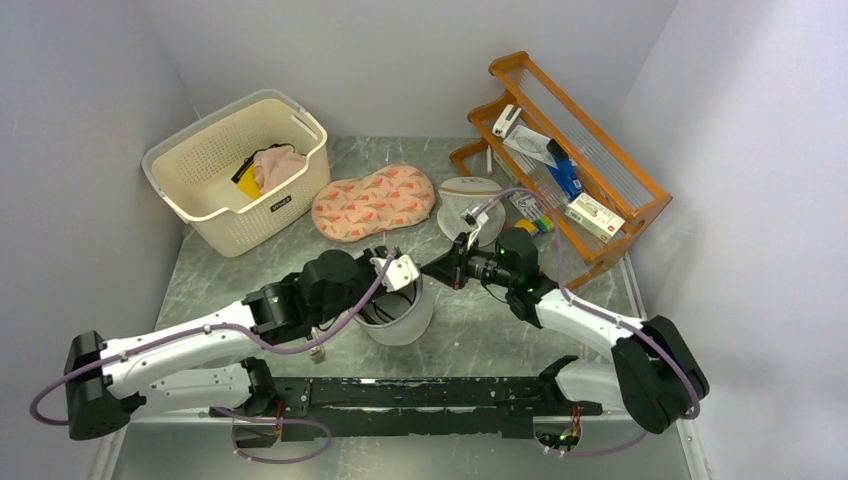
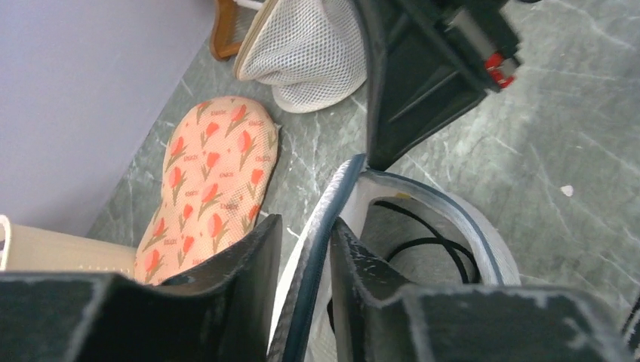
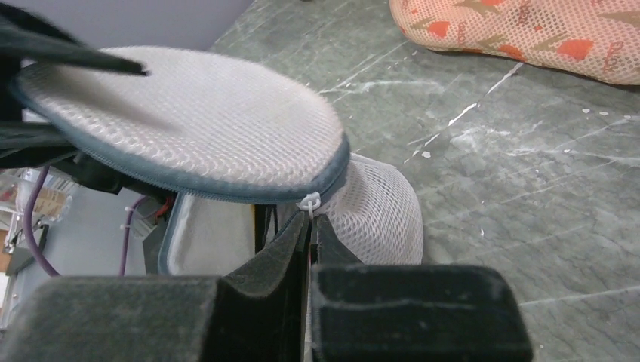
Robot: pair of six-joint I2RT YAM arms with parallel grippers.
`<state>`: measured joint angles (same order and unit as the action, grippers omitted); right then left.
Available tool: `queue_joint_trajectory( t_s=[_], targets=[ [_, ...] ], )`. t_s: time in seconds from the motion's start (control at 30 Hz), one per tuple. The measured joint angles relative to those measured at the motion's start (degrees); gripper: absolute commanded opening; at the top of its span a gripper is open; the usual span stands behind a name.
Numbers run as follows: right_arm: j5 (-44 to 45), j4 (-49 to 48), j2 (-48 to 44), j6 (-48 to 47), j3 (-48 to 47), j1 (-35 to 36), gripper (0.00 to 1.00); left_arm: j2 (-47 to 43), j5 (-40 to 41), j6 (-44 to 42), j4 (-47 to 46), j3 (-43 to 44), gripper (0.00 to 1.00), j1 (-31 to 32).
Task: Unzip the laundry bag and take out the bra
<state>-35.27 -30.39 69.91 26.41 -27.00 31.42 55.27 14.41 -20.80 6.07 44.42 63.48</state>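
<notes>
Left wrist, not right: strap (image 2: 430,240) inside laundry bag (image 2: 494,249).

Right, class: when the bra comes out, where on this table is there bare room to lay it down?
Bare marble lies between the laundry bag and the right arm, and left of the bag, between the basket and the left arm. The back is crowded: patterned pouch, cone mesh bag, wooden rack.

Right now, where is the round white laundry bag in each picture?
Top external: the laundry bag is in the centre, slightly low.
Left wrist: bottom middle to right, seen from above with its open rim showing.
Right wrist: left and middle, its flat lid raised above the mesh body.
Shared landmark: the pink flowered pad.
</notes>
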Motion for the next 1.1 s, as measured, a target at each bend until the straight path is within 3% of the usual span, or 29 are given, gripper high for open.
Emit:
queue_joint_trajectory(
  t_s=[0.17,0.33,0.47,0.63,0.83,1.1],
  targets=[
    [-0.2,-0.1,-2.8,0.6,1.0,-0.1,0.0,4.7,3.7,-0.2,0.2,0.7,0.52,0.0],
    [-0.4,-0.1,-4.7,0.8,1.0,-0.2,0.0,7.6,4.0,-0.2,1.0,0.9,0.55,0.0],
    [-1.4,-0.2,-4.8,1.2,1.0,-0.2,0.0,8.6,4.0,-0.2,1.3,1.0,0.48,0.0],
    [-1.9,-0.2,-4.8,1.6,1.0,-0.2,0.0,9.3,3.9,-0.1,1.9,1.8,0.25,0.0],
    [0.0,0.5,-4.9,1.1,1.0,-0.2,0.0,9.2,2.9,0.0,3.3,2.7,0.08,0.0],
    [1.4,1.9,-3.3,-1.3,0.9,-0.1,0.0,4.6,-2.7,0.0,5.0,2.8,0.07,0.0]
  ],
)
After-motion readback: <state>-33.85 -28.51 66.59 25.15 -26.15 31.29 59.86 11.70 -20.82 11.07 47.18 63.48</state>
